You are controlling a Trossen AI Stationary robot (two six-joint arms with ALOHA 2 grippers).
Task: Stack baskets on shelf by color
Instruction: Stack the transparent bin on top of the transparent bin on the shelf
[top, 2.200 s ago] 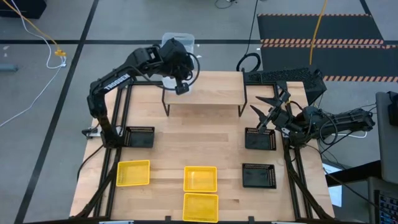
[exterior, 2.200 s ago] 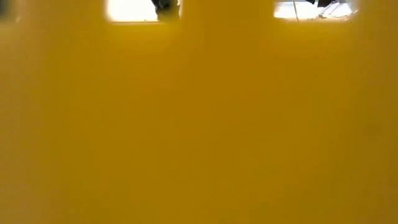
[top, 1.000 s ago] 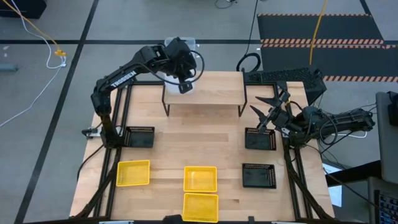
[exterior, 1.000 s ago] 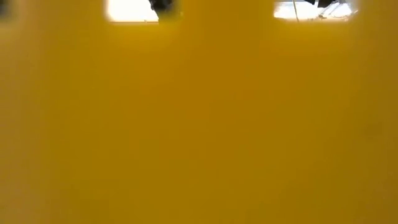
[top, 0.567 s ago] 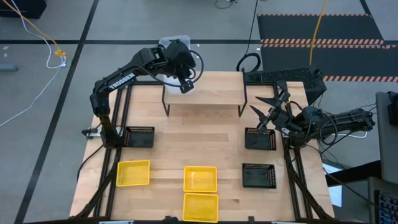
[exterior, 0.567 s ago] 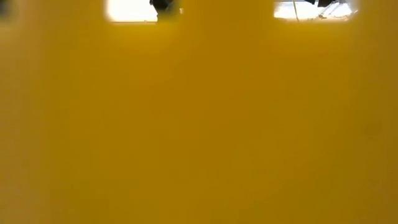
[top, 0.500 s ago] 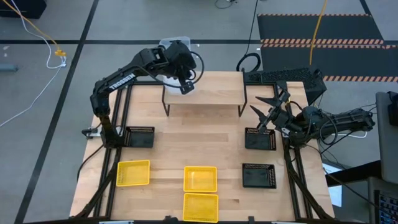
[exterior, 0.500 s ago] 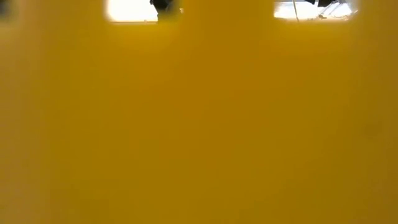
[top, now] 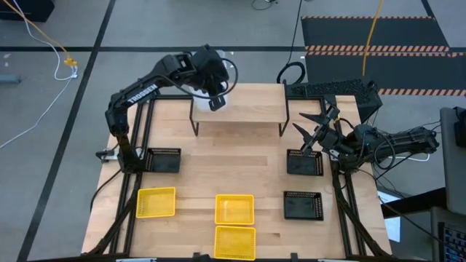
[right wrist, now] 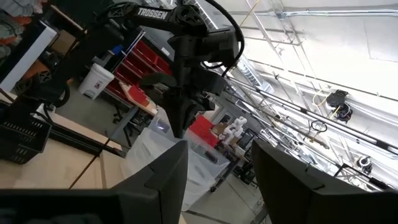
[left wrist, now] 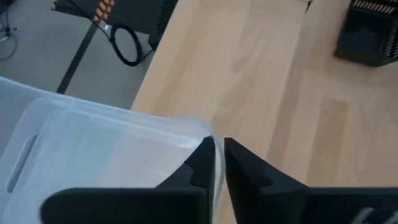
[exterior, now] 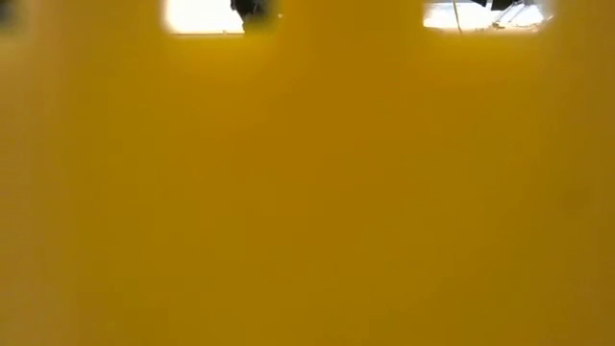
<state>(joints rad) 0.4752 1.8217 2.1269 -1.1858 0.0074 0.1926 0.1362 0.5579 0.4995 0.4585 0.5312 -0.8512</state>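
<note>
Grey floor surrounds the wooden tabletop (top: 240,175), and at its far edge stands the shelf (top: 247,109), its plank bare along most of its length. My left tool (left wrist: 217,158) is up at the shelf's far left corner, its two fingers (left wrist: 245,171) standing close on either side of the thin wall of a clear basket (left wrist: 93,155), with a sliver of gap showing (whether they press the wall I cannot tell). That clear basket (top: 211,54) sits at the shelf's back-left corner, mostly hidden under my arm from above. My right tool (top: 309,127) waits over the right side of the tabletop, fingers spread wide and holding nothing, just above a black basket (top: 304,162). A second black basket (top: 303,206) lies nearer the front, and a third (top: 164,160) on the left side. Three yellow baskets (top: 234,209) lie along the front; one of them fills the low view (exterior: 307,192) almost entirely.
</note>
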